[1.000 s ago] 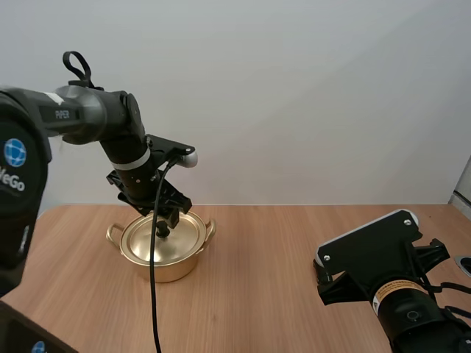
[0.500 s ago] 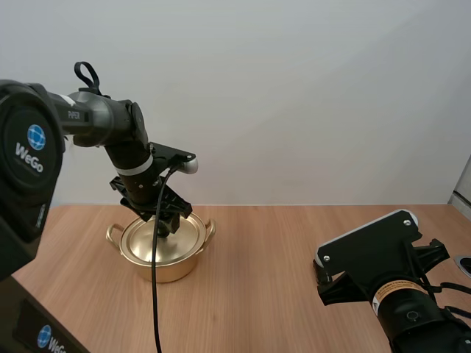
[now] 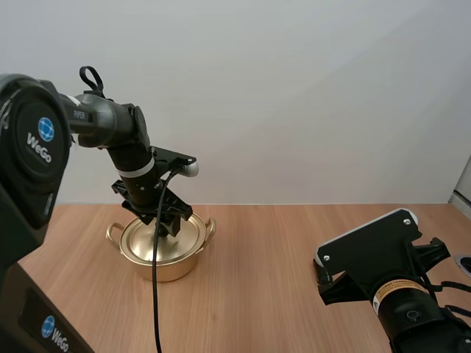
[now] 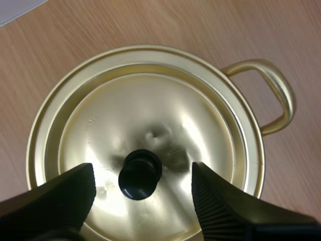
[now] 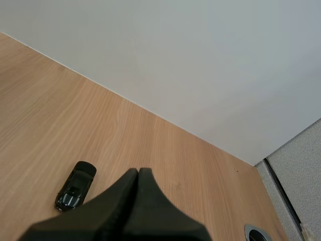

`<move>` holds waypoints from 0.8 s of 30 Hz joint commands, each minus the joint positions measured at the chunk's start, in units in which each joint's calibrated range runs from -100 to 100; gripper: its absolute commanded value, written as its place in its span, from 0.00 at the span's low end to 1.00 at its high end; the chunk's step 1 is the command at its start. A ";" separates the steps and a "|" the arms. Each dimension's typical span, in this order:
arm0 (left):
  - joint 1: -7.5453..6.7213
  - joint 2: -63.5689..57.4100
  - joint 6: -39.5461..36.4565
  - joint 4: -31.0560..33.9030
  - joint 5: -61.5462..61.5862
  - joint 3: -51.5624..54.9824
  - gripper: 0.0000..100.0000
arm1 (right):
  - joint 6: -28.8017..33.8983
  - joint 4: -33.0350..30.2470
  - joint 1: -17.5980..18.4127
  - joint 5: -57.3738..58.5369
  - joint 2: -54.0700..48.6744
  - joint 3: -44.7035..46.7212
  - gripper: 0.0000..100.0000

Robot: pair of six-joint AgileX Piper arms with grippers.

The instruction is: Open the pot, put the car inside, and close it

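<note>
Well, my left hand [image 4: 143, 182] is wide open. Its two black fingers [image 4: 60, 193] stand apart with their bumpy sides facing each other. Right between them sits the little black knob [image 4: 139, 174]. There is a gap on each side of it, so my fingers are not touching it. The knob sticks up from the middle of the shiny gold lid [image 4: 150, 115], just under my hand. The lid is lying flat on the gold pot [image 3: 165, 254], so the pot is closed. A bit past my fingers a round gold handle [image 4: 273, 95] sticks out from the side of the pot. From above, my left hand [image 3: 166, 220] hangs low over the lid, pointing down at it. The pot stands on the brown wooden table [image 3: 280, 250].

My right hand [image 5: 138, 174] is closed tight on nothing. Its fingers [image 5: 125, 211] lie together like one dark point. The small dark car [image 5: 75, 186] is on the table, well below the tips of this hand. It is not touching them. It sits flat on its wheels. Past the car, the bare table runs on to a plain pale wall [image 5: 200, 60]. The car is well apart from the pot, over by my right arm [image 3: 390, 283].
</note>
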 commanded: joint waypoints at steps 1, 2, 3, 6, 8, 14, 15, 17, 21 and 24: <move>0.00 0.06 0.06 0.02 -0.20 0.02 0.91 | 0.06 -0.02 -0.01 0.00 0.06 -0.08 0.00; 0.00 0.06 0.06 0.02 -0.20 0.02 0.91 | 0.06 -0.02 -0.01 0.00 0.06 -0.08 0.00; 0.00 0.06 0.06 0.02 -0.18 0.02 0.91 | 0.06 -0.02 -0.01 0.00 0.06 -0.08 0.00; 0.00 0.06 0.06 0.02 -0.18 0.02 0.90 | 0.06 -0.02 -0.01 0.00 0.06 -0.08 0.00; 0.00 0.06 0.25 0.02 -0.18 0.02 0.90 | 0.06 -0.15 -0.01 0.00 0.06 -0.08 0.00; 0.00 0.06 0.37 0.02 -0.78 0.02 0.90 | 0.06 -0.15 -0.01 0.00 0.06 -0.08 0.00; 0.00 0.06 0.37 0.02 -0.78 0.02 0.90 | 0.06 -0.15 -0.01 0.00 0.06 -0.08 0.00; 0.00 0.06 0.37 0.02 -0.94 0.02 0.90 | 0.06 -0.15 -0.01 0.00 0.06 -0.08 0.00; 0.00 0.43 0.37 0.02 -1.48 0.02 0.90 | 0.06 -0.15 -0.01 0.00 0.06 -0.08 0.00; 0.00 1.35 0.37 0.02 -0.89 0.02 0.90 | 0.06 -0.15 -0.01 0.00 0.06 -0.08 0.00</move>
